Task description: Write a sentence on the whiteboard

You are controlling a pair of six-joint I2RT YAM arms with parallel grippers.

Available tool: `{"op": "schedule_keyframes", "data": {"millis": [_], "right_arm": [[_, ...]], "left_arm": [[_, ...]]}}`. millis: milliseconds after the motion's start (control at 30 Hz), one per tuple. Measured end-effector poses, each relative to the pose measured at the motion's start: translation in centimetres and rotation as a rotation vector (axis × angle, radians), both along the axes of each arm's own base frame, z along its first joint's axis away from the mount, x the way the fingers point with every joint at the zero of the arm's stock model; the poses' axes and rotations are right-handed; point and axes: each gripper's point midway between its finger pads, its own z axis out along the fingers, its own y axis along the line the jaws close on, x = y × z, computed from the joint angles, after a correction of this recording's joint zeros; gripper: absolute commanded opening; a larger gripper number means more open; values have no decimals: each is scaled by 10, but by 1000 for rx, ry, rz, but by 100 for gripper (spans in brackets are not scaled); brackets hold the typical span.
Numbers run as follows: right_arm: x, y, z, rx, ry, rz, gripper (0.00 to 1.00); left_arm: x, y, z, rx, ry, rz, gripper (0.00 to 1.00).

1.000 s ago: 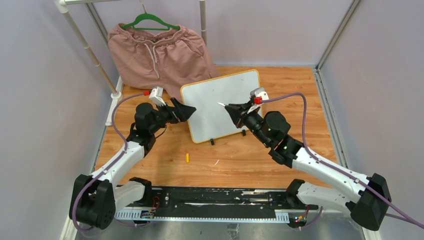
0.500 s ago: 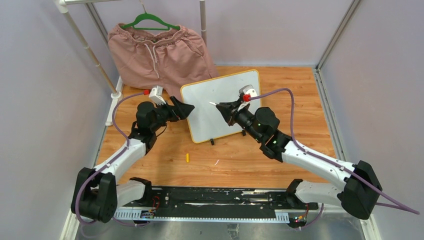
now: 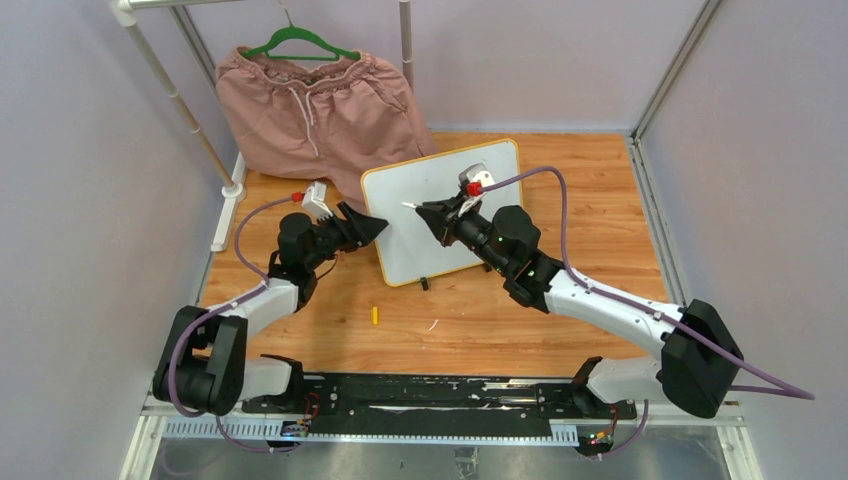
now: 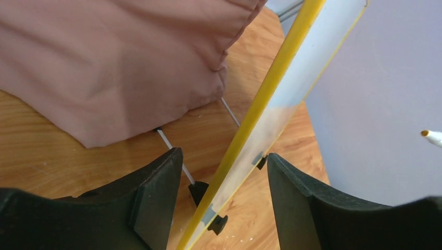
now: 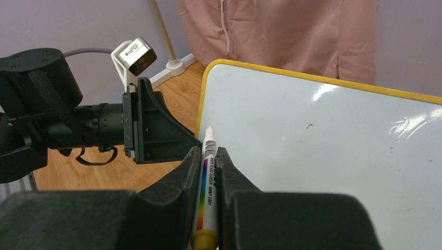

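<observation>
White rounded-corner whiteboard with thin yellow frame (image 3: pixel 445 215) stands tilted back on black clip feet on the wooden worktop (image 3: pixel 560 310), face toward the arms. Left end effector (image 3: pixel 378 224) straddles its left edge, jaws spread, a gap each side of the frame, not clamped. Likely there to brace the board against pen pressure. Right end effector (image 5: pixel 207 152) is clenched on a white marker pen (image 5: pixel 207 179), nib aimed at the upper-left area, apparently short of the surface. Face blank bar specks: writing not started.
</observation>
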Motion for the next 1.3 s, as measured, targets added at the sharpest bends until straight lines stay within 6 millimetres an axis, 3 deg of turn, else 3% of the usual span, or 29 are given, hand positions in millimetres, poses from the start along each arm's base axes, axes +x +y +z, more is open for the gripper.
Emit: {"op": "schedule_keyframes", "data": {"millis": [133,300,467,767,1300], "right_arm": [[-2,3,6,20,-13,16,0],[-3,4,12,40,-30,28,0],[-4,5,15,50,-39,32,0],[-3,6,18,61,-50,33,0],[11,21,-9,28,-20,32,0]], "left_arm": [[-4,-1,-3,-46,-1,-13,66],[-4,-3,10,-71,-58,-28,65],[-5,-4,15,-103,-88,-31,55],[-12,-3,1,-145,-67,-29,39],[-10,-2,-3,-138,-68,-26,21]]}}
